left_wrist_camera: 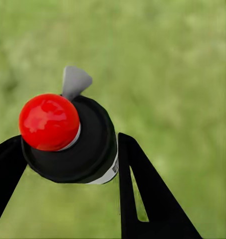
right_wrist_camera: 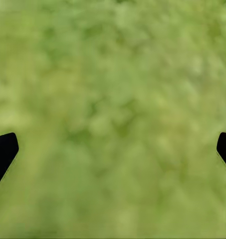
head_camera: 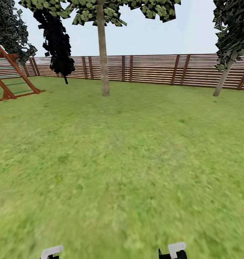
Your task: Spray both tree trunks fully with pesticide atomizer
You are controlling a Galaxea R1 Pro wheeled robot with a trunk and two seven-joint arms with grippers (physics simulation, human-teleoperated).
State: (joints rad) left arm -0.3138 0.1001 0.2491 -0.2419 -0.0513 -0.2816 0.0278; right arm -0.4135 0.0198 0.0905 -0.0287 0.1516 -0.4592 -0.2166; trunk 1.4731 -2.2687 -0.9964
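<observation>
The pesticide atomizer (left_wrist_camera: 75,144) is a black bottle with a red ball cap and a grey trigger. It sits between the two black fingers of my left gripper (left_wrist_camera: 68,162), which is shut on its body above the blurry green grass floor (left_wrist_camera: 182,74). My right gripper (right_wrist_camera: 113,149) is open, its fingertips (right_wrist_camera: 3,152) far apart over bare grass. In the head view a tree trunk (head_camera: 103,64), thick and mottled grey-brown, rises from the lawn at the far middle, leaves only high up.
A brown slat fence (head_camera: 154,70) closes the far side of the lawn. A slimmer leaning grey trunk (head_camera: 223,79) stands at the far right, a dark leafy tree (head_camera: 59,46) and a red-brown wooden play frame (head_camera: 12,73) at the far left. Open grass (head_camera: 122,162) lies between.
</observation>
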